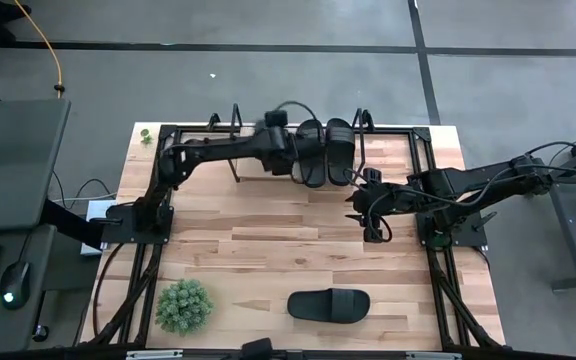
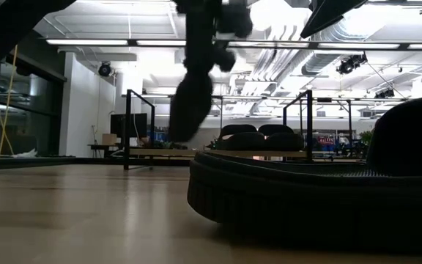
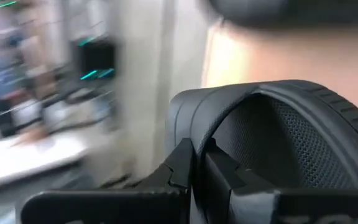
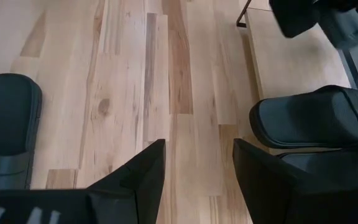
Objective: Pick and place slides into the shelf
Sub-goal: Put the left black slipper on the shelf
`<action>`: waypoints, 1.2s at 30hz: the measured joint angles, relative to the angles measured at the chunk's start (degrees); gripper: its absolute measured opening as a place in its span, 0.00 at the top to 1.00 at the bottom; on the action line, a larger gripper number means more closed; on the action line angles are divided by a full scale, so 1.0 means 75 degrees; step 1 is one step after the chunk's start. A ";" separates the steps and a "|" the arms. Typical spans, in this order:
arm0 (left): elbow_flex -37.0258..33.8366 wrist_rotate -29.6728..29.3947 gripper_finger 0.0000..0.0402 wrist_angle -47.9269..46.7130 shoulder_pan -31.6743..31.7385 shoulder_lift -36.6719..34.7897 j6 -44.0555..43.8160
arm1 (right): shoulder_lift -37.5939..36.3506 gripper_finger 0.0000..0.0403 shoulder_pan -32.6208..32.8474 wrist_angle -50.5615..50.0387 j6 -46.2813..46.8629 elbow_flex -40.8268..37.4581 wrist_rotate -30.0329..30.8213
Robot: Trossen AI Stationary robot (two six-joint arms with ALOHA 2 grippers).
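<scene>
- Left gripper (image 3: 194, 171) is clamped on the strap of a slide (image 1: 290, 150), held over the shelf (image 1: 393, 150) beside two slides (image 1: 326, 150) already placed.
- Right gripper (image 4: 197, 180) is open and empty, above the table (image 1: 258, 235) centre.
- Fourth slide (image 1: 329, 304) lies at the near edge.
- Risk, as judged: a placed neighbour could be clipped on descent; little gap is left.
- Surface: light wood planks; a plant (image 1: 183, 306) sits near-left. Room: grey floor.

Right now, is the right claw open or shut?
Open. The right claw shows a clear gap between its fingers, with bare table between, holding nothing.

Slides (image 1: 326, 152) black, ribbed straps; shelf (image 1: 388, 160) light wood, black wire; plant (image 1: 184, 306) green, seemingly.
</scene>
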 joint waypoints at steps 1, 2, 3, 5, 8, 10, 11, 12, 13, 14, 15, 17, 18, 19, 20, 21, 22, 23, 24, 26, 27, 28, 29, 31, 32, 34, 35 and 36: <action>-0.0303 -0.0564 0.98 0.0004 0.0003 0.0008 -0.0179 | 0.0000 0.56 -0.0003 0.0000 0.0000 -0.0003 0.0000; -0.0585 -0.1128 0.98 0.0013 0.0003 0.0013 -0.0414 | 0.0003 0.56 -0.0003 0.0000 0.0000 -0.0003 0.0000; -0.0806 -0.1699 0.98 0.0032 0.0009 0.0013 -0.0678 | 0.0001 0.56 -0.0001 0.0000 0.0000 -0.0002 0.0000; -0.1199 -0.2524 0.98 0.0116 0.0009 -0.0002 -0.1088 | 0.0003 0.56 -0.0002 0.0000 0.0000 -0.0003 -0.0001; -0.1649 -0.2912 0.98 0.0429 -0.0002 0.0001 -0.1220 | 0.0003 0.56 -0.0001 0.0000 -0.0001 -0.0003 -0.0001; -0.1900 -0.2922 0.98 0.0879 -0.0072 -0.0002 -0.1116 | 0.0006 0.56 -0.0003 0.0000 0.0043 -0.0003 0.0000; -0.2012 -0.2883 0.98 0.1061 -0.0099 -0.0002 -0.1056 | 0.0006 0.56 -0.0002 0.0000 0.0057 -0.0003 0.0000; -0.2081 -0.2805 0.98 0.1156 -0.0114 0.0003 -0.1025 | 0.0009 0.56 -0.0001 0.0000 0.0058 -0.0003 0.0000; -0.2097 -0.2728 0.98 0.1178 -0.0119 0.0004 -0.1017 | 0.0011 0.56 -0.0003 0.0000 0.0060 -0.0003 0.0000; -0.2097 -0.2719 0.98 0.1193 -0.0171 0.0004 -0.1036 | 0.0019 0.56 -0.0003 0.0003 0.0058 -0.0003 0.0000; -0.2097 -0.2728 0.98 0.1222 -0.0214 0.0001 -0.1038 | 0.0025 0.56 -0.0001 0.0003 0.0061 -0.0003 -0.0001; -0.2096 -0.2681 0.98 0.1404 -0.0314 -0.0002 -0.1027 | 0.0029 0.56 0.0000 0.0003 0.0058 -0.0003 0.0000; -0.2097 -0.2634 0.98 0.1514 -0.0389 0.0001 -0.1027 | 0.0029 0.56 -0.0001 0.0006 0.0058 -0.0003 0.0000; -0.2097 -0.2601 0.98 0.1627 -0.0486 0.0000 -0.1011 | 0.0029 0.56 0.0000 0.0006 0.0058 -0.0003 0.0000; -0.2094 -0.2584 0.98 0.1730 -0.0591 0.0000 -0.0942 | 0.0029 0.56 0.0000 0.0009 0.0058 -0.0003 0.0000; -0.2094 -0.2565 0.98 0.1843 -0.0698 0.0000 -0.0854 | 0.0029 0.56 -0.0003 0.0013 0.0058 -0.0003 0.0000; -0.2094 -0.2541 0.98 0.1944 -0.0805 -0.0001 -0.0743 | 0.0029 0.56 -0.0003 0.0017 0.0058 -0.0003 0.0000; -0.2094 -0.2539 0.98 0.2058 -0.0913 -0.0001 -0.0604 | 0.0029 0.56 0.0000 0.0017 0.0058 -0.0003 0.0000; -0.2094 -0.2539 0.98 0.2192 -0.1017 -0.0001 -0.0459 | 0.0029 0.56 -0.0001 0.0022 0.0058 -0.0003 0.0000; -0.2094 -0.2512 0.98 0.2445 -0.1211 0.0000 -0.0221 | 0.0029 0.56 -0.0003 0.0036 0.0061 -0.0003 0.0000; -0.2094 -0.2505 0.98 0.2557 -0.1300 0.0001 -0.0119 | 0.0029 0.56 -0.0002 0.0046 0.0061 -0.0003 0.0000; -0.2094 -0.2510 0.98 0.2674 -0.1370 -0.0002 -0.0025 | 0.0029 0.56 -0.0001 0.0058 0.0059 -0.0003 -0.0001; -0.2094 -0.2518 0.98 0.2782 -0.1433 -0.0002 0.0071 | 0.0029 0.56 -0.0003 0.0058 0.0061 -0.0003 0.0000; -0.2094 -0.2509 0.98 0.2906 -0.1502 -0.0002 0.0236 | 0.0029 0.56 -0.0003 0.0061 0.0058 -0.0003 0.0000; -0.2094 -0.2489 0.98 0.2914 -0.1524 0.0001 0.0255 | 0.0029 0.56 0.0000 0.0061 0.0061 -0.0003 0.0000; -0.2118 -0.2404 0.98 0.2960 -0.1504 -0.0002 0.0264 | 0.0029 0.56 -0.0003 0.0061 0.0061 -0.0003 -0.0001; -0.2214 -0.2374 0.98 0.3106 -0.1494 -0.0013 0.0286 | 0.0029 0.56 -0.0001 0.0061 0.0061 -0.0003 -0.0001; -0.2351 -0.2373 0.98 0.3293 -0.1475 -0.0013 0.0373 | 0.0029 0.56 -0.0002 0.0061 0.0061 -0.0003 -0.0001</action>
